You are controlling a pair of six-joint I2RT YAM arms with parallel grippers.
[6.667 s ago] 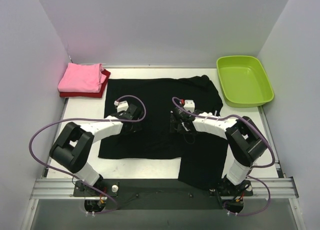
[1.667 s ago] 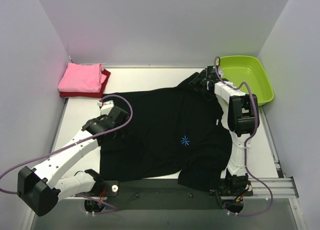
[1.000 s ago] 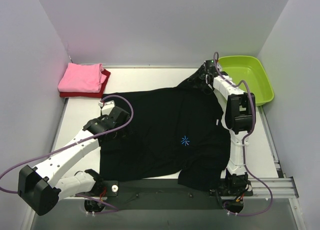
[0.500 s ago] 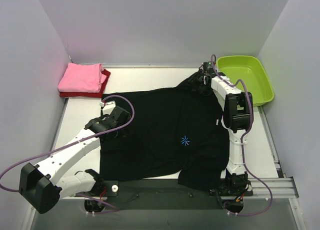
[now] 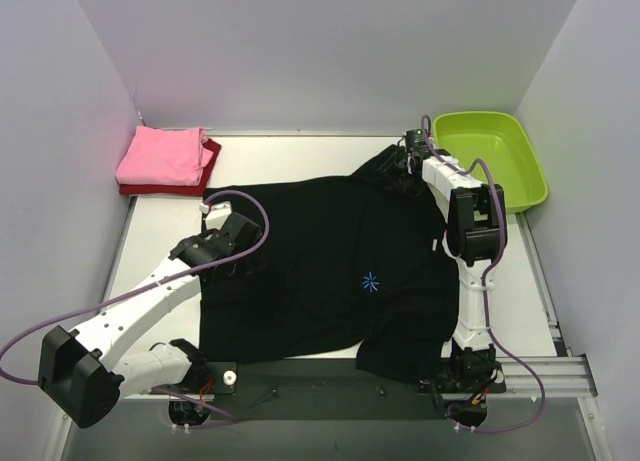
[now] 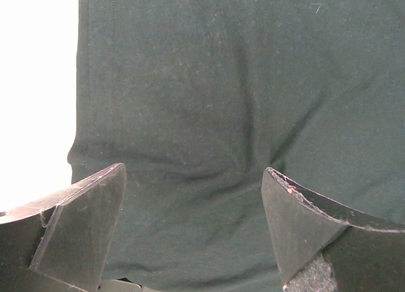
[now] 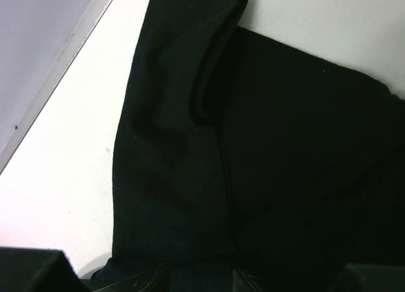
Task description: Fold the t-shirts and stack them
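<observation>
Nearest the arm bases, the large black t-shirt [image 5: 320,261] lies face up across the middle of the surface [image 5: 300,156], its near right corner draped over the near edge beside the right arm's base. A little farther in, the left gripper [image 6: 193,171] hovers low over the shirt's bottom hem with its jaws spread wide and nothing between them; its wrist view shows lightly wrinkled cloth below and bare surface just to the left. The blue starburst mark [image 5: 371,281] sits right of centre. At the far right corner the right gripper [image 5: 405,161] is down at the bunched, folded-over sleeve; its jaws look partly closed, but whether they pinch the cloth cannot be told. Against the far left corner the pink t-shirt [image 5: 160,153] rests folded on the dark red t-shirt [image 5: 165,189], with the lime-green tub [image 5: 490,161] far right. The step seems to be laying the last shirt flat before its first fold. Next, the sleeve probably needs drawing out flat, and the left gripper must drop and close on the hem.
</observation>
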